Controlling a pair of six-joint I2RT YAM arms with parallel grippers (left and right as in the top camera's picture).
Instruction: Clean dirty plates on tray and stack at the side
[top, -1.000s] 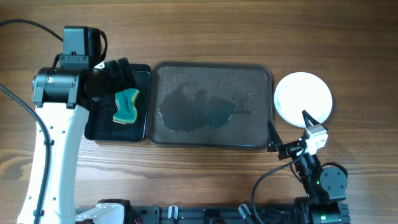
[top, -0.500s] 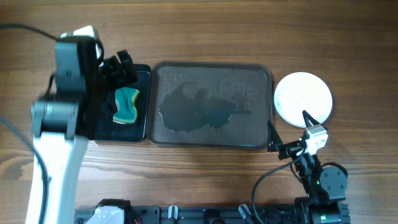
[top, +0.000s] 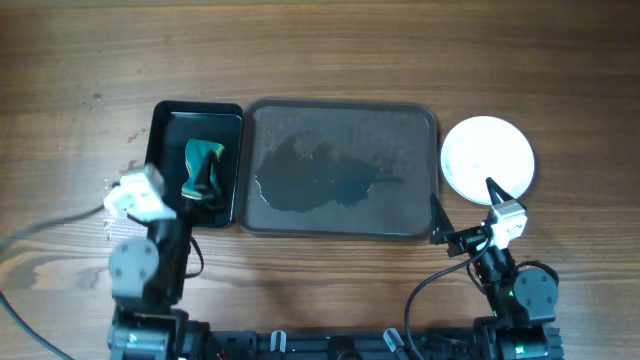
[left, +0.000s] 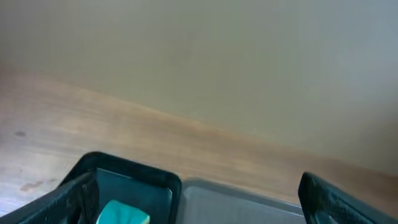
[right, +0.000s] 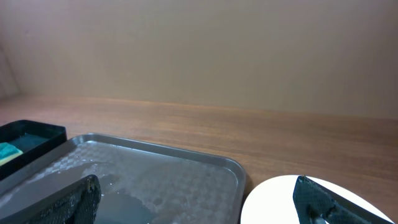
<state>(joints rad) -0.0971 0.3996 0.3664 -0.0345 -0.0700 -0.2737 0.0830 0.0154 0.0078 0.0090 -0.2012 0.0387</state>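
Toward the right edge of the desk (top: 330, 40), the overhead view shows the plates (top: 488, 158) as a single white disc just beside the tray (top: 345, 112), apart from its right rim. How many lie stacked there I cannot tell from above, but the top face shows no blue smear. The tray sits in the middle of the desk and carries no plate, only a dark wet patch (top: 315, 180) across its floor. Touching its left rim is a small black tray (top: 165, 150) holding a teal sponge (top: 203, 165). The left arm is raised and moving by the black tray, and the right arm is folded low at the near edge, by the near-right corner. From the left wrist, the left gripper (left: 198, 186) is released, its fingers spread wide and holding nothing, with the sponge and the black tray's rim below them and the grey tray alongside. From the right wrist, the right gripper (right: 198, 182) is likewise spread and empty, looking across the wet tray with the plates' white rim at the lower right. By my reading the task is as good as finished: cleaned, stacked at the side, tool parked. At most the stack count needs confirming.
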